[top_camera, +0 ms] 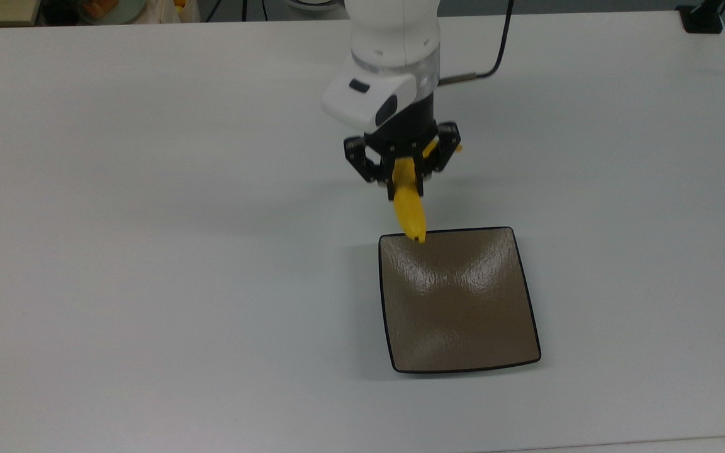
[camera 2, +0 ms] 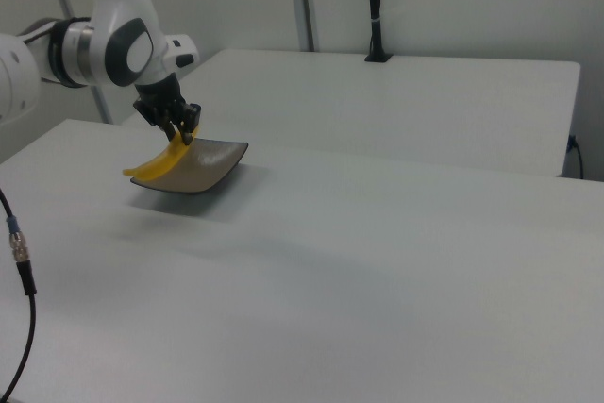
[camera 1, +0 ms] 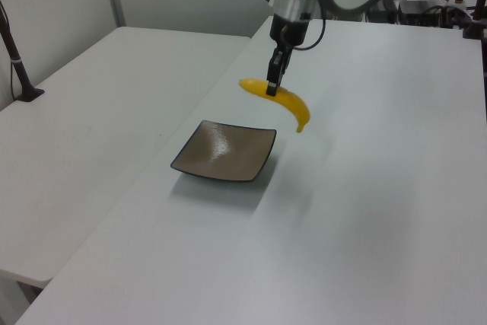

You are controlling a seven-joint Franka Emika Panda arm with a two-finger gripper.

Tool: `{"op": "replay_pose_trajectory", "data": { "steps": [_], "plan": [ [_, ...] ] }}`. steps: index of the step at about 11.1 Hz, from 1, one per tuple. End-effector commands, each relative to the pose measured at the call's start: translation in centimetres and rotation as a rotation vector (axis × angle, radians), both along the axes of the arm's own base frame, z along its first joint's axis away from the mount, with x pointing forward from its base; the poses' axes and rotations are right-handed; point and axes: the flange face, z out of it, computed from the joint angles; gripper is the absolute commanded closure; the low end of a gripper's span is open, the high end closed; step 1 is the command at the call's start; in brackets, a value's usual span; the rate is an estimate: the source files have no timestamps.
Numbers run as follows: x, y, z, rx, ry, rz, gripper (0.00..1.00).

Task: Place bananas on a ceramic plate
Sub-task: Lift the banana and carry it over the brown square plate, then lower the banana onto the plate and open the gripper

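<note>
One banana (top_camera: 410, 212) is held in the air, pinched near its middle by the gripper (top_camera: 406, 178), whose fingers are closed tightly on it. In the top view the banana's dark tip reaches just over the upper edge of the ceramic plate (top_camera: 460, 327), while most of the fruit hangs above the white table (top_camera: 148, 251) beside that edge. In the left view the banana is seen clearly raised, above and beyond the plate's far right corner, with its lower end drooping downward. Nothing lies on the plate yet. The carrying step appears to be well along, and it would best be finished by bringing the grasp point over the plate's middle before any descent, so that both ends of the banana come down inside the black rim. Because the fruit looks about as long as the plate's side, alignment with the plate should be kept, and release is best made low, lest the smooth banana roll on the glossy surface.
</note>
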Motion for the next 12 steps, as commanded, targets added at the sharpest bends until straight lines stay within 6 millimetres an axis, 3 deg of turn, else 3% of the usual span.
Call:
{"op": "replay_pose_trajectory", "data": {
  "steps": [1,5,8,12],
  "plan": [
    [3.0,0.5,-2.8,0.079,-0.101,-0.099,1.0],
    [5.1,1.3,-5.8,0.183,-0.173,-0.245,1.0],
    [5.5,3.3,-8.2,0.23,-0.195,-0.277,1.0],
    [5.8,4.0,-10.2,0.257,-0.193,-0.312,1.0]
  ]
}}
